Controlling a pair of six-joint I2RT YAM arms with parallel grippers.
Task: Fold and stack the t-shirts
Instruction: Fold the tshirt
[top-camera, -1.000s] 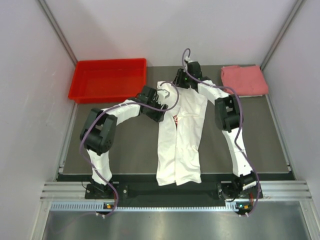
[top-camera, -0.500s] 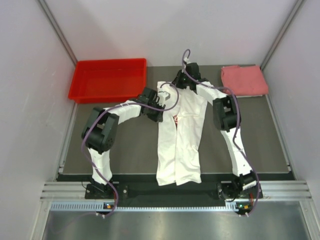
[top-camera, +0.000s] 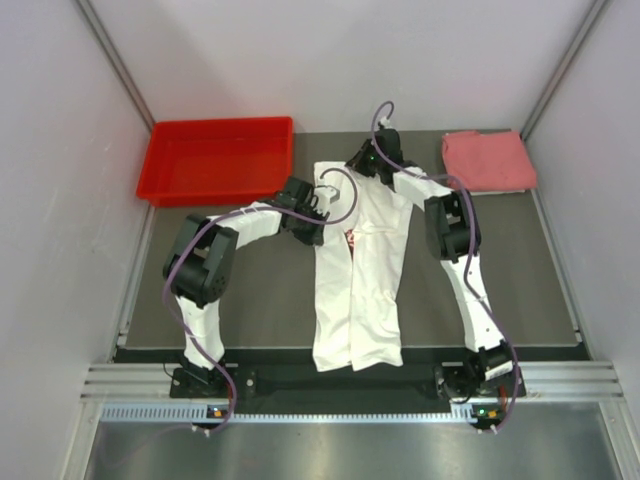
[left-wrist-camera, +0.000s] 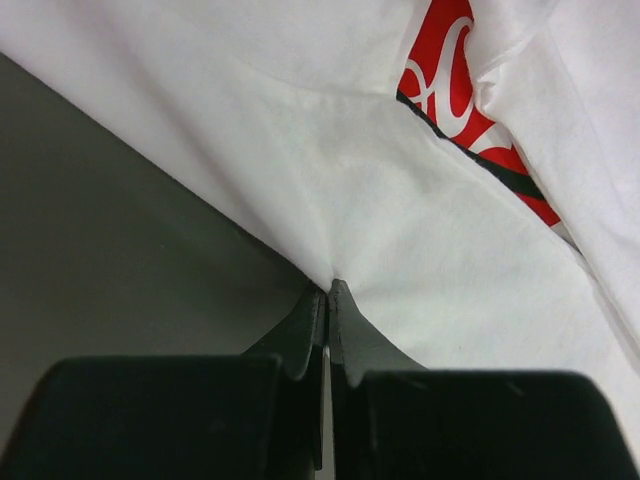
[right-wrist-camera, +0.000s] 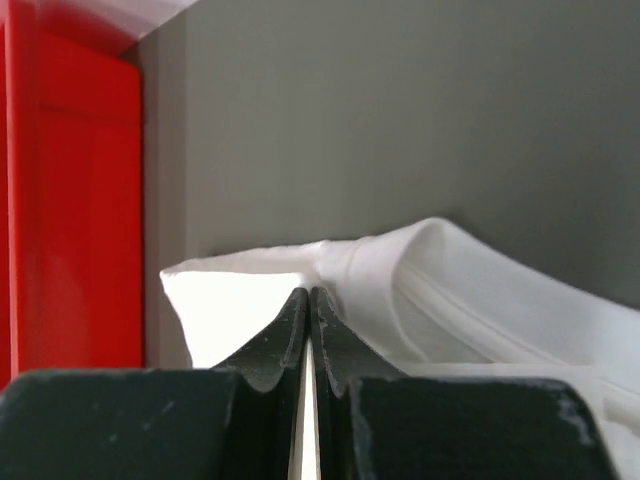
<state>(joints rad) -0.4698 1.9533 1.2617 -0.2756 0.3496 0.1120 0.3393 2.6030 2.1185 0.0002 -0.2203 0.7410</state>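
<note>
Right of the red bin (top-camera: 220, 158), the white t-shirt (top-camera: 360, 290) lies flat on the bench (top-camera: 260, 300), folded into a long strip running from the bin's level down to the near edge. Pink t-shirt (top-camera: 488, 160) sits further right of the bin, past the white one, folded square, apart from it.

Change vs a second ago: both sets of jaws were parted then, and both are now closed. Arms have hardly shifted; the right wrist has nudged slightly away from the bin and its cable loop stands higher. Shirt outline looks the same.

Left gripper (left-wrist-camera: 328, 290): jaws fully together, pinching the white t-shirt's edge on the side facing the bin. Cloth puckers into the tips, with dark bench beside it. Red logo (left-wrist-camera: 450, 90) shows partly in a fold just beyond the pinch.

Right gripper (right-wrist-camera: 308, 292): jaws fully together on the shirt's far-end fold, with a thin white sliver of cloth between them. A seam ridge runs off to one side, and the bin wall shows at that view's left edge.

Overhead, right gripper (top-camera: 362, 165) sits at the shirt's bin-level end, left gripper further down its bin-side edge.
</note>
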